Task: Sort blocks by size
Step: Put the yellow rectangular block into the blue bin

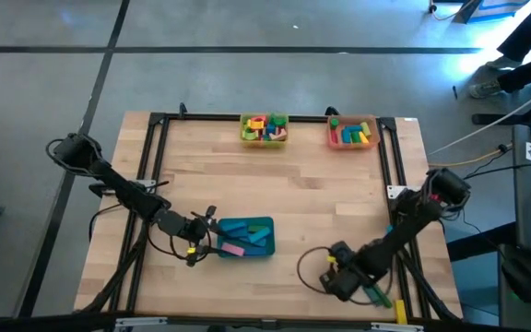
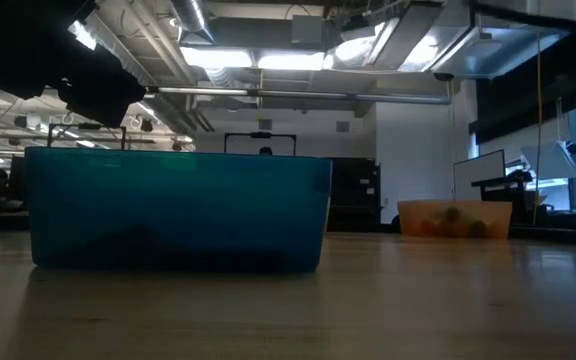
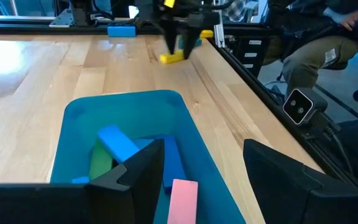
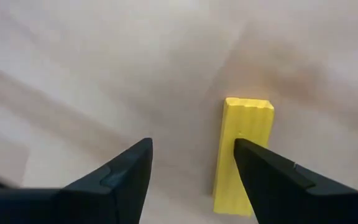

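I am hovering my right gripper [image 4: 191, 168] unclenched beside a yellow block [image 4: 244, 152] lying on the pale wooden table [image 1: 321, 203], my left gripper [image 3: 201, 168] gaping over the teal tray [image 3: 79, 118] of blocks, grey floor [image 1: 247, 74] surrounding everything.

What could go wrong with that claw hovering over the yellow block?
The right gripper is open above the yellow block, but the block sits under one finger, not between both; closing could push it away. But it lies clear of the table edge and is unlikely to slide off.
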`<state>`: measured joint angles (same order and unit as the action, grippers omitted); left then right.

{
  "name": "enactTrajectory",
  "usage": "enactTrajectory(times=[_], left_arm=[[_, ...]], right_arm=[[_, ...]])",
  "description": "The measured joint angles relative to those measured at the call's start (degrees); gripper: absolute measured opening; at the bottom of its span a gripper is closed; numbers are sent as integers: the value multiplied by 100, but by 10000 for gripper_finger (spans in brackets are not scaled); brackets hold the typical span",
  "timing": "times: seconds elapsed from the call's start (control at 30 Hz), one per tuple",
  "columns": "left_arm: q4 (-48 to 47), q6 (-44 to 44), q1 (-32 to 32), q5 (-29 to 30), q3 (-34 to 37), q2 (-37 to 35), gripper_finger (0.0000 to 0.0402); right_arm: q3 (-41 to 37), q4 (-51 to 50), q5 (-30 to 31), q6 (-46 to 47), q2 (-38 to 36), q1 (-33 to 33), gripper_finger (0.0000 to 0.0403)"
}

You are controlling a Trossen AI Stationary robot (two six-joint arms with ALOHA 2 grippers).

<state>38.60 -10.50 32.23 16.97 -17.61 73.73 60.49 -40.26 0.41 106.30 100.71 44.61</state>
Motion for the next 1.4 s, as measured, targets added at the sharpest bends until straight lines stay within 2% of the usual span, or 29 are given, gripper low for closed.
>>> enactTrajectory(times=[0.17, 0.3, 0.57, 0.73, 0.97, 1.07, 1.2, 1.4], left_arm=[[-8, -54, 0, 0, 0, 0, 202], [-16, -101, 0, 0, 0, 0, 202], [-74, -81, 0, 2, 0, 0, 202], [-53, -64, 0, 2, 6, 0, 202], [-46, -64, -2, 7, 17, 0, 202], [-47, -64, -2, 13, 17, 0, 202], [-45, -64, -2, 20, 20, 0, 202], [-46, -42, -2, 21, 20, 0, 202]], right_arm=[[-11, -385, 494, -923, 4, -672, 234], [107, -764, 476, -1582, -11, -1034, 234], [874, -2352, 288, -1777, -120, -895, 234], [541, -2206, 301, -1829, -122, -734, 234], [-265, -943, 263, -2209, -122, -831, 234], [-468, -715, 259, -2262, -139, -841, 233], [-573, -613, 314, -2314, -155, -828, 205], [-580, -433, 367, -2583, -146, -826, 113]])
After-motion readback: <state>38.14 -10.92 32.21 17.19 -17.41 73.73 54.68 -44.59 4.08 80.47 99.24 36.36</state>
